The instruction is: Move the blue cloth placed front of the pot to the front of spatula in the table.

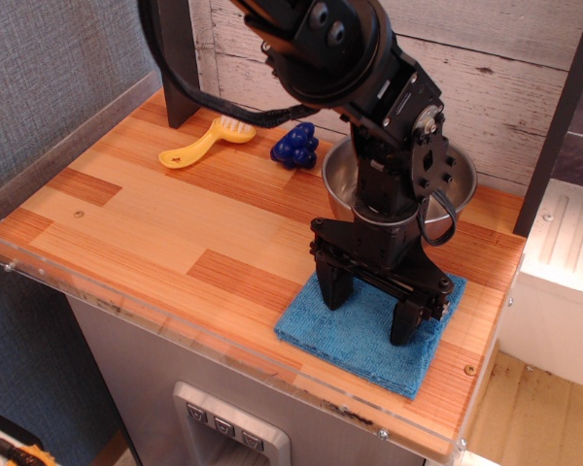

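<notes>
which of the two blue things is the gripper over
The flat, fuzzy blue cloth; the open gripper straddles it. The dark blue grape cluster toy sits far behind.

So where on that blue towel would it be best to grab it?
Probably near the middle, from straight above. The blue cloth lies flat on the table, so there is no raised edge to catch; the open gripper has a finger at each side to pinch up a fold.

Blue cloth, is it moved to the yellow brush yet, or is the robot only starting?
Only starting. The blue cloth lies flat in front of the pot, far from the brush. In hand: the gripper is down on the cloth, jaws open, one finger on either side. Left to do: pinch it, lift it, carry it across the table and lay it before the brush.
</notes>
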Robot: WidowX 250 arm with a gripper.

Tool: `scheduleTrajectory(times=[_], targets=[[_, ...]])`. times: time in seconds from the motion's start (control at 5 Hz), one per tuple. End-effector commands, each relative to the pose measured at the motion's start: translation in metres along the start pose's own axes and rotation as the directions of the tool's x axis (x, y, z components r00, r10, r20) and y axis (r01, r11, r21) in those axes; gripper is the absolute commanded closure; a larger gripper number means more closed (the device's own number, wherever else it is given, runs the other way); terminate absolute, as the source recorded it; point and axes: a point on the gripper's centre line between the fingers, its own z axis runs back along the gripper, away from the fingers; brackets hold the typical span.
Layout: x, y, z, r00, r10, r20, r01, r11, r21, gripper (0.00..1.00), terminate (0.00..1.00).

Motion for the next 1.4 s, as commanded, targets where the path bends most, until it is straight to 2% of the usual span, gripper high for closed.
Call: scheduleTrajectory(times=[0.0,0.2,0.6,1.0,1.2], targets=[[-0.027,0.068,-0.023,0.999,0.015,-0.030,-0.016,0.999,-0.045,0.00,0.00],[-0.039,0.106,-0.027,0.998,0.057,-0.021,-0.057,0.998,-0.038,0.00,0.00],[-0.072,0.157,-0.019,0.992,0.124,-0.027,-0.124,0.992,-0.006,0.00,0.00],[-0.079,0.191,0.001,0.996,0.087,-0.034,-0.086,0.996,0.026,0.00,0.00],[-0.077,0.205,0.001,0.997,0.069,-0.031,-0.068,0.998,0.013,0.00,0.00]])
